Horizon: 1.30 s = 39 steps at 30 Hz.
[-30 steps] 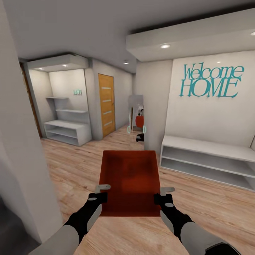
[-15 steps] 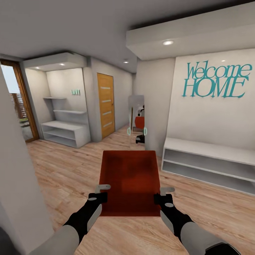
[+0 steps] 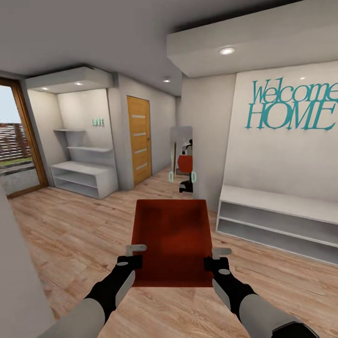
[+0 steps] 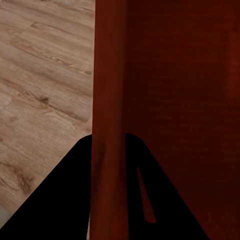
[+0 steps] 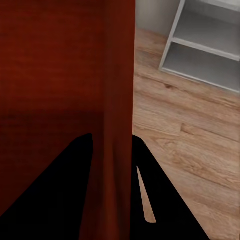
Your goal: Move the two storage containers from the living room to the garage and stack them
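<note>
I carry one storage container (image 3: 172, 241) level before me over the wood floor (image 3: 80, 234), my left claw (image 3: 130, 256) and right claw (image 3: 215, 260) each clamped on a side wall. I judge this the haul to the garage; next I must steer on toward the wood door (image 3: 139, 139) without tilting it.

Ahead of you the wood plank floor (image 3: 84, 234) lies open as far as the orange door (image 3: 139, 140) and the narrow passage beside it. The orange-red bin (image 3: 171, 241), carried between the left gripper (image 3: 134, 256) and the right gripper (image 3: 217, 259), covers the floor directly in front. On your right, the low white shelf unit (image 3: 277, 220) stands along the wall under the lettering. A grey wall edge (image 3: 19, 286) stands close on your left. The white shelving (image 3: 84, 176) fills the far left alcove, beside the glass door (image 3: 19, 145).
</note>
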Tool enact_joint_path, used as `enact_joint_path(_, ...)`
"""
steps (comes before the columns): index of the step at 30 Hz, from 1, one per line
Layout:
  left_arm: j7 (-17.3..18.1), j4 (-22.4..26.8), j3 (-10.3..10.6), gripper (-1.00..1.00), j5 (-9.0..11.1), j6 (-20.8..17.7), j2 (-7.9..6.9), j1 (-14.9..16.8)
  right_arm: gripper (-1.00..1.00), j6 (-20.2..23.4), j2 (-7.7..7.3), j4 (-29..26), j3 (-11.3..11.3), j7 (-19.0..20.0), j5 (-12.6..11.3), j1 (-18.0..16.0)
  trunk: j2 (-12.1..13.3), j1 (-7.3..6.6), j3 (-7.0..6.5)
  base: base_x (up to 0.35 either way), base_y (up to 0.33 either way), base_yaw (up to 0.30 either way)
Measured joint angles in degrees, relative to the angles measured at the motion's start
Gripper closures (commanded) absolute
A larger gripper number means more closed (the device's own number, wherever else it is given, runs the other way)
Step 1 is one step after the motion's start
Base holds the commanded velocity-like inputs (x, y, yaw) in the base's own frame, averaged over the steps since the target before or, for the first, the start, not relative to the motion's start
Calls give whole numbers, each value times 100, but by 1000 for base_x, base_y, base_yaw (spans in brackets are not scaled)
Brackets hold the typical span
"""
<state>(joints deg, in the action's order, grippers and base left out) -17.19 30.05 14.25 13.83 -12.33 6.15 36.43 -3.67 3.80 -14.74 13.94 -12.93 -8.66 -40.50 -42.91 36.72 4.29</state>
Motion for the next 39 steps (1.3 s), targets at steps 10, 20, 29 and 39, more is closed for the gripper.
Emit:
enact_joint_path(10,4,-3,-1,100,-2,1,0,1,100,1,0,0,0,-1,0,0,0,0,0,325,-82,0)
enact_joint_path(20,4,2,-2,100,-5,-3,-1,0,100,0,1,1,-1,0,0,-1,0,0,0,325,-86,92)
enact_joint_path(29,4,4,-3,100,-7,-4,-1,1,100,0,1,-2,-2,0,1,-1,0,0,0,324,-86,264)
enact_joint_path(39,4,7,-6,100,-8,-5,-1,-1,100,1,1,0,0,0,0,-2,0,0,0,325,-86,269)
